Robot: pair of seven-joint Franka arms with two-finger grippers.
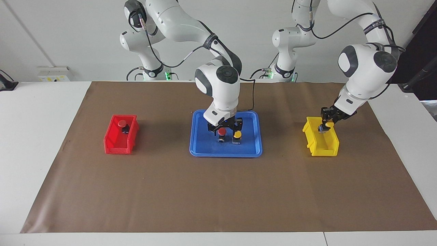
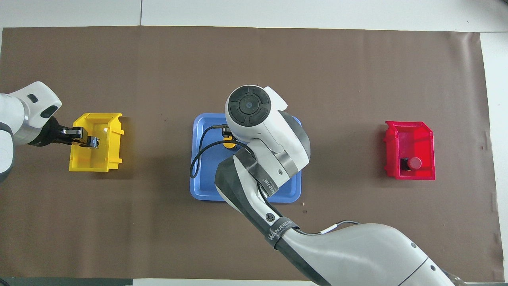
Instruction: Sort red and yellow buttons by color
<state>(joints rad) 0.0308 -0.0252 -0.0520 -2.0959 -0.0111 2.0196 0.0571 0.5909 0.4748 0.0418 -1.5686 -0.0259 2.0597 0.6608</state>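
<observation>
Facing view: at frame centre you see the right tool (image 1: pixel 225 129) spread over the blue tray (image 1: pixel 201 143), a red button (image 1: pixel 222 134) between its fingers, a yellow button (image 1: pixel 237 137) just beside. At centre right, the left tool (image 1: pixel 324 125) pinches a yellow-capped button (image 1: pixel 328 125) over the yellow bin (image 1: pixel 322 145). At centre left, another red button (image 1: pixel 123 125) lies in the red bin (image 1: pixel 116 141).

Overhead view: the right arm hides its tool; the tray's yellow button (image 2: pixel 229 143) peeks out.

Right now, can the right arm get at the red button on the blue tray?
Probably yes. The right gripper is directly over the red button in the blue tray, jaws open around it. The yellow button stands close beside it, so clearance looks tight.
</observation>
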